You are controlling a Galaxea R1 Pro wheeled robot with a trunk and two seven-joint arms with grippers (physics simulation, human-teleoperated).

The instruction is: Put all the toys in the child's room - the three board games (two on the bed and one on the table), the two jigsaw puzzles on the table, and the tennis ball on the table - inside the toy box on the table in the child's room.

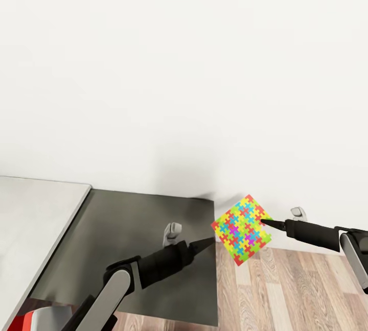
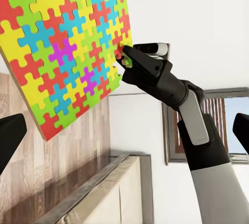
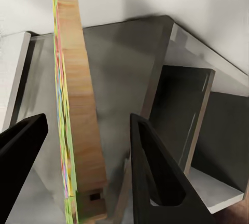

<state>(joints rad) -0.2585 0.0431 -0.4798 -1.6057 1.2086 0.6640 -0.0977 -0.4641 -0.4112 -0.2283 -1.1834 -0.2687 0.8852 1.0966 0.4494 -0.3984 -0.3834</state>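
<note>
The right gripper [image 1: 263, 221] pinches one edge of a jigsaw puzzle [image 1: 242, 230], jaws closed on the flat box, holding it tilted in the air past the dark cabinet section [image 1: 133, 249] of the table, over the wood floor [image 1: 286, 290]. At its nine o'clock the left gripper [image 1: 210, 240] points at the box, jaws apart, empty. The carrying step is in hand; next the box must travel to the toy box. The cabinet corner stands close by the load.

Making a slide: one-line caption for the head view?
Right gripper holds the bright puzzle-patterned flat box in the air beside the dark grey cabinet top.
</note>
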